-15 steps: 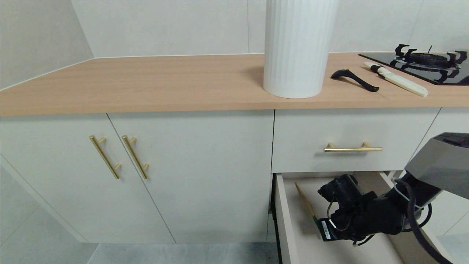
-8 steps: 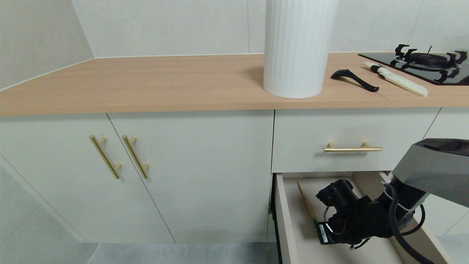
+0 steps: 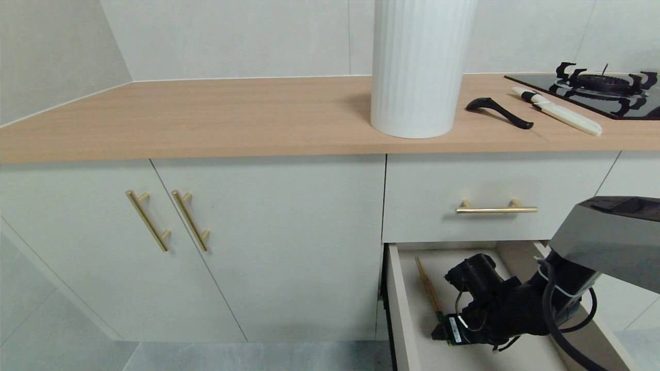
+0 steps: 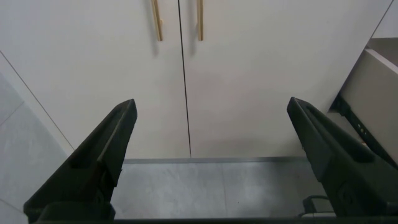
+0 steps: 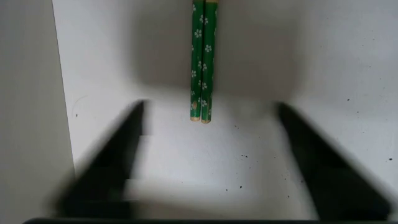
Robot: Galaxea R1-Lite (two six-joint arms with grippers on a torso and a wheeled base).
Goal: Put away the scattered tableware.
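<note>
- Green-flowered wooden chopsticks (image 3: 427, 287) lie along the open white drawer's (image 3: 400, 309) left wall, green ends toward its front
- Right gripper (image 5: 210, 144) just above those ends, claw released, empty

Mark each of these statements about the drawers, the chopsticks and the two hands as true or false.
1. The lower drawer is pulled open. True.
2. The chopsticks lie on the countertop. False: they lie on the floor of the lower drawer.
3. The right hand is shut on the chopsticks. False: it is open, and the chopsticks lie free ahead of its fingers.
4. A knife lies on the countertop. True.
5. The left hand is open and faces the closed cabinet doors. True.
6. The upper drawer is pulled out. False: it is shut.
</note>
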